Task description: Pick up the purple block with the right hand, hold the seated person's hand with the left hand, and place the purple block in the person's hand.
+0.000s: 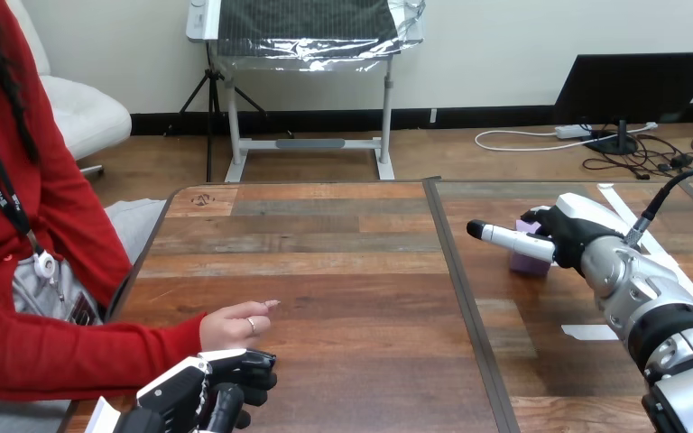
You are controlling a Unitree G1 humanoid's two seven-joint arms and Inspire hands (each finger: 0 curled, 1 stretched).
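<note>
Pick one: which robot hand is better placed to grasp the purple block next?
Right. The right robot hand is at the purple block, partly over it. The left robot hand is far off at the view's lower left, just below the person's hand.

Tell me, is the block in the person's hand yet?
No, the block sits on the table by the right hand, far from the person's hand.

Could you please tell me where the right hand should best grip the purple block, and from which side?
Probably its two opposite upright faces, coming from above. The purple block sits flat on the table, boxy with straight sides, and the right hand hangs over it from the right.
</note>
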